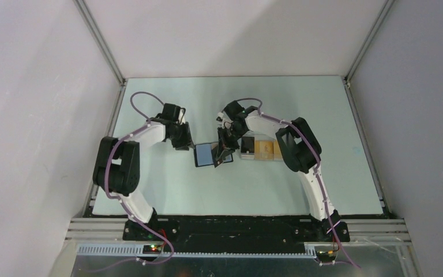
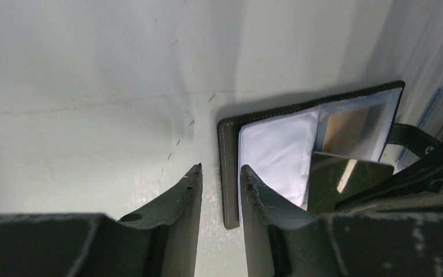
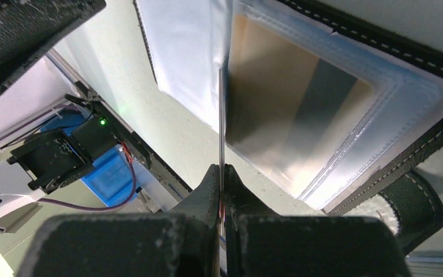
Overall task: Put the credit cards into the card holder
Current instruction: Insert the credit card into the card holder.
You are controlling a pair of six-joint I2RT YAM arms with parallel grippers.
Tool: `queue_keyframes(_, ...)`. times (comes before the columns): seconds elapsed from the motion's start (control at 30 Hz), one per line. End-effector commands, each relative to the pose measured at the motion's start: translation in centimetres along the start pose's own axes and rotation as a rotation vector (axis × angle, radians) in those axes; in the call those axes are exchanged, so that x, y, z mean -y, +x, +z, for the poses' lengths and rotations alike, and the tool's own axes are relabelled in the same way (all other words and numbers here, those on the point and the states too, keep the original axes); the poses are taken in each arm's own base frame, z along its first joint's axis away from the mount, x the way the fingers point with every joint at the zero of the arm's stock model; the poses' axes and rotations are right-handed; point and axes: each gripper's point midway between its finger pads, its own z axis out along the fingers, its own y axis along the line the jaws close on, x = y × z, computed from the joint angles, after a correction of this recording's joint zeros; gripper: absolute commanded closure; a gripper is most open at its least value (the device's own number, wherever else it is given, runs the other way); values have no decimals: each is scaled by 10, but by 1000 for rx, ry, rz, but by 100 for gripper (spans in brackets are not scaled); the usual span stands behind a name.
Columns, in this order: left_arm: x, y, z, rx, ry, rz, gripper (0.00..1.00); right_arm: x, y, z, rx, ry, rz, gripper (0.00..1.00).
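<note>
Table (image 1: 167, 190): pale green; both arms reach to its middle.
Tray (image 1: 246, 154): at 3 o'clock of the holder, just beside it. Spare credit cards (image 1: 263, 149) lie in a row in it, orange-yellow.
Card holder (image 1: 203, 154): lies open and flat near table centre, lining up. One sleeved card (image 3: 288, 104) sits in the clear pocket.
L gripper (image 2: 220, 168): at the holder's 9 o'clock edge, fingers apart with that edge in the gap. Not clamped, as far as this view tells.
R gripper (image 3: 222, 170): over the holder's 3 o'clock half, fingers pinched together on the held card (image 2: 346, 179).
Held card: stands on edge above the pockets. Can't tell if its lower edge is in a pocket mouth yet; prob. not.
Step tips: pin the holder w/ L gripper first so it won't skid. Tilt the card flatter and slide it low along the pocket mouth. Let go only once it's well seated.
White page (image 2: 277, 156): loose leaf next to the card; may get pushed instead of entered.
Strap (image 3: 424, 202): sticks out at the holder's 3 o'clock side, nr the R fingers; could snag on the way out.
</note>
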Motion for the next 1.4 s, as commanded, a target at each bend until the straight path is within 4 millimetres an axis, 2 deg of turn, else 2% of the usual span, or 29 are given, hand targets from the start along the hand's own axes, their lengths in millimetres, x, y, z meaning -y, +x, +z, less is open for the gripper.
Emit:
queue_keyframes(0.0,1,-4,9,-45,5,27,64,7,2,-2,-38,27,25,100)
queue_keyframes(0.17,-1,-3,15,-72,-10,42,65,17,1,-2,-44,60,60,100)
queue_keyframes(0.3,1,-3,16,-84,-4,65,65,9,0,7,-76,13,29,100)
queue_keyframes(0.53,10,-2,13,-90,31,100,66,-27,26,22,-203,-186,-49,100)
queue_keyframes(0.73,5,3,8,-95,6,140,66,-31,39,28,-217,-198,-79,100)
queue_keyframes(0.87,3,7,11,-118,-18,174,67,-31,34,28,-190,-184,-93,100)
queue_keyframes(1.0,-2,11,9,-127,-40,184,68,-20,23,20,-130,-127,-69,100)
queue_keyframes(1.13,-4,17,8,-139,-39,193,69,-11,8,10,-44,-157,-35,100)
queue_keyframes(1.2,-4,20,9,-145,-39,197,69,-13,-2,7,-4,-186,-53,100)
queue_keyframes(1.37,-5,26,12,-167,-36,208,70,-19,-12,8,3,-255,-72,100)
